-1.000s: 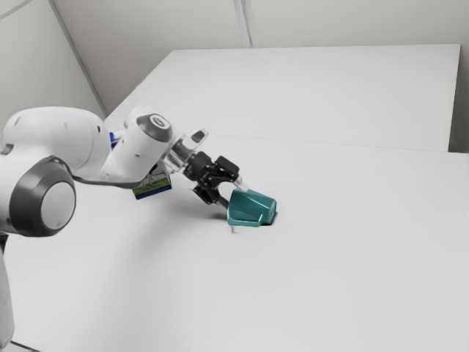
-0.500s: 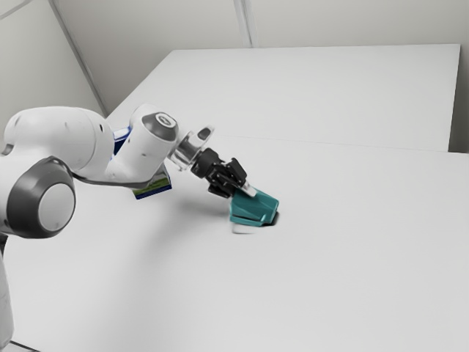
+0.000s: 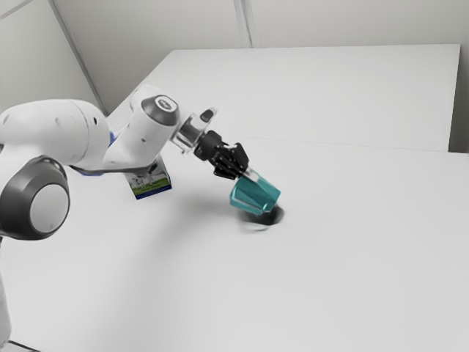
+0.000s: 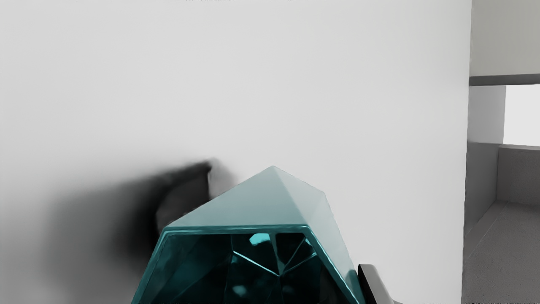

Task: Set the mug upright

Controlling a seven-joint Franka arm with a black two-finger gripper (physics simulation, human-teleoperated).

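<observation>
One teal mug point(image 3: 254, 195), and up it comes! Half a second ago it is lying along the table point(image 3: 352, 257); now its shadow point(image 3: 265, 216) sits beneath it, apart from it, and the arm point(image 3: 135, 143) is higher too. The black gripper point(image 3: 249, 174) has it, closed on the mug near the rim by the look of things, for the mug hangs clear of the tabletop. In the wrist view one fingertip point(image 4: 373, 283) lies against the outer wall, the mouth opening towards the hand.

What does that buy us? Height to turn it in, I'd say, but upright it is not: it leans in mid-air, base angled down and away from the gripper. It's well in from the straight table edge point(image 4: 466, 169). The call from here: tip that base square to the table, then lower gently, watching for a swing at the rim.

Labels, then: a carton point(image 3: 150, 181) towards the exterior view's left, partly behind the arm, carries a green picture and a blue border. Any wording on it is too small to read.
</observation>
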